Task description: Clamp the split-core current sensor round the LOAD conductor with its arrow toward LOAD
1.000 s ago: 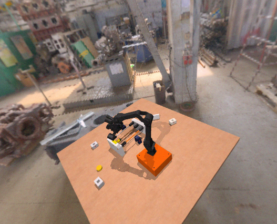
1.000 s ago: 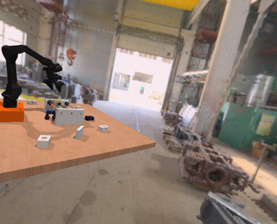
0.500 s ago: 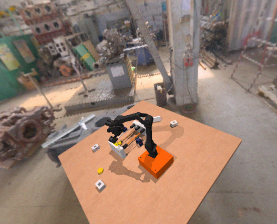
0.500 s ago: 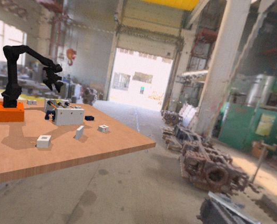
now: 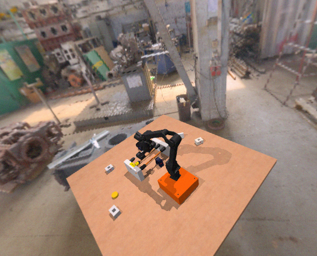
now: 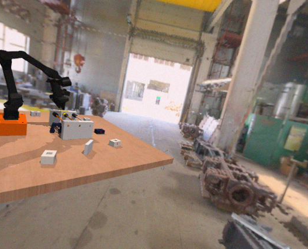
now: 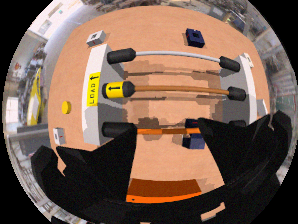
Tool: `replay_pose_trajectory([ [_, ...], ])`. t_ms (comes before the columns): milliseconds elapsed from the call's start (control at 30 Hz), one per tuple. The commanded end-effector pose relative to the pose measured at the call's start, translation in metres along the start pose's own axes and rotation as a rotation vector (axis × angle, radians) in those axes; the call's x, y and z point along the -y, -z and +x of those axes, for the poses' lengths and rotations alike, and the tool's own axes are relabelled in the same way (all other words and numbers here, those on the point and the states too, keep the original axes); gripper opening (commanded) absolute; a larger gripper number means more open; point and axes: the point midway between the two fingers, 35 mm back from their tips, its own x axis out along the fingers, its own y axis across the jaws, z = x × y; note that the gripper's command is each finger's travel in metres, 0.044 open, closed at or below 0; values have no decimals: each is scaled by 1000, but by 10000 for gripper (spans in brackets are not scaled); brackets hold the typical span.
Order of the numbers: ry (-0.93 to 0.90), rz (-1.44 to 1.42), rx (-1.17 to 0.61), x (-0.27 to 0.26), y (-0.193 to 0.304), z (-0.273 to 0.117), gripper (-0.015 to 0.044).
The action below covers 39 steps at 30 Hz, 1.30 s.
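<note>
The open dark blue sensor [image 5: 159, 162] [image 6: 55, 125] [image 7: 194, 142] stands on the table on the robot-base side of the conductor rack; the wrist view shows it partly behind the right finger, its arrow unreadable. The LOAD conductor [image 7: 175, 90] is the middle of three, with a yellow arrow sleeve [image 7: 114, 89] at one end. The yellow LOAD marker [image 5: 133, 164] [image 7: 93, 90] is on top of one white end block [image 7: 91, 120]. My gripper [image 5: 147, 150] [image 6: 62, 107] [image 7: 168, 127] is open and empty, pointing down above the rack, its fingers apart along the conductors.
A second dark blue block [image 6: 99, 131] [image 7: 195, 37] lies beyond the rack. White blocks [image 5: 114, 211] [image 5: 109, 168] [image 5: 198, 141] and a yellow disc [image 5: 115, 195] [image 7: 66, 107] are around it. The orange base [image 5: 178, 186] is close to the rack. Two other conductors flank the LOAD one.
</note>
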Motion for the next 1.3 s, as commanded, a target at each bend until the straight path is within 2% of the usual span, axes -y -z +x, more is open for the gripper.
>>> replay_pose_trajectory([
  [0,46,144,-46,44,48,11,322],
  [133,74,236,-74,64,81,17,322],
  [433,74,236,-74,65,80,21,322],
  [1267,74,236,-73,68,83,62,322],
])
